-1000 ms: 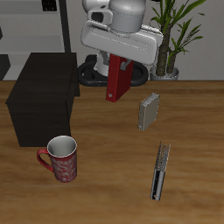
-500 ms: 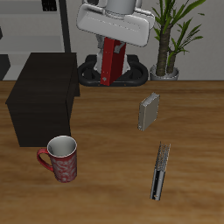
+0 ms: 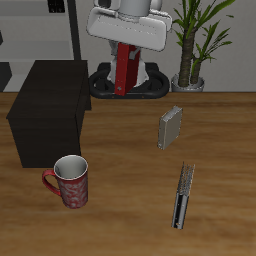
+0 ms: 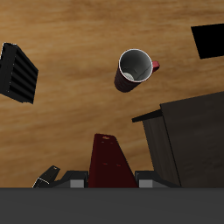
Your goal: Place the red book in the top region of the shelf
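The gripper (image 3: 124, 47) is hanging high above the back of the bench (image 3: 120, 150), and the red book (image 3: 123, 68) is dangling upright beneath it, clear of the wooden surface. The fingers are pressing in on the top of the book from both sides, so they are closed down to the book's thickness and carrying it; in the wrist view the red book (image 4: 109, 163) is stretching away from the camera as a dark red slab, with the finger bases flanking its near end. The shelf (image 3: 48, 112), a dark boxy cabinet, is sitting on the bench well apart from the book, off to one side and nearer the front edge, and nothing is showing on its flat top. The wrist view is catching the shelf (image 4: 188, 140) from above, with a corner and one side wall visible just beside the book. A red patterned mug (image 3: 69, 181) is standing upright near the front of the bench, close to the shelf's front corner, its handle pointing away from the bench's middle. A grey book (image 3: 169, 127) is standing on edge near the middle of the bench, and a thin black book (image 3: 182, 196) is standing closer to the front edge. A potted plant (image 3: 194, 40) is standing behind the bench.
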You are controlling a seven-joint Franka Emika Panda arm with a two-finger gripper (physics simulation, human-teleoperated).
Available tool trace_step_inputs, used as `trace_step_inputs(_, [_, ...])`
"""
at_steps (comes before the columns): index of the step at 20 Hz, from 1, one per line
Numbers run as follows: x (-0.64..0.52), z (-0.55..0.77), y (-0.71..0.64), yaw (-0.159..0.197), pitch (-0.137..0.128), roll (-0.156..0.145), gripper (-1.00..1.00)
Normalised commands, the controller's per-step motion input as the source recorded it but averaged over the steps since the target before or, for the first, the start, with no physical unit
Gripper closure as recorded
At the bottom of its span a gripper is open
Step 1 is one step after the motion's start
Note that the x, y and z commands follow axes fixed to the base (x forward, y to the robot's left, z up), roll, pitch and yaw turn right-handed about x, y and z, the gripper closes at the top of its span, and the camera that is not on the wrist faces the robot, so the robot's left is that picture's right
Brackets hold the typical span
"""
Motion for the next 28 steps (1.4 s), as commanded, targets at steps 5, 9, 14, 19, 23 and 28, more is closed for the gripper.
trace_step_inputs(5, [-0.17,-0.09,0.00,0.029,0.005,0.023,1.00])
trace_step_inputs(9, [-0.22,-0.02,0.01,0.002,-0.006,0.022,1.00])
trace_step_inputs(14, [-0.29,-0.02,0.01,0.049,-0.029,0.012,1.00])
trace_step_inputs(19, [-0.28,0.03,-0.03,0.012,-0.029,0.018,1.00])
trace_step_inputs(23, [-0.26,-0.04,-0.03,0.031,-0.032,-0.004,1.00])
trace_step_inputs(28, [-0.27,-0.01,0.00,0.037,-0.033,0.009,1.00])
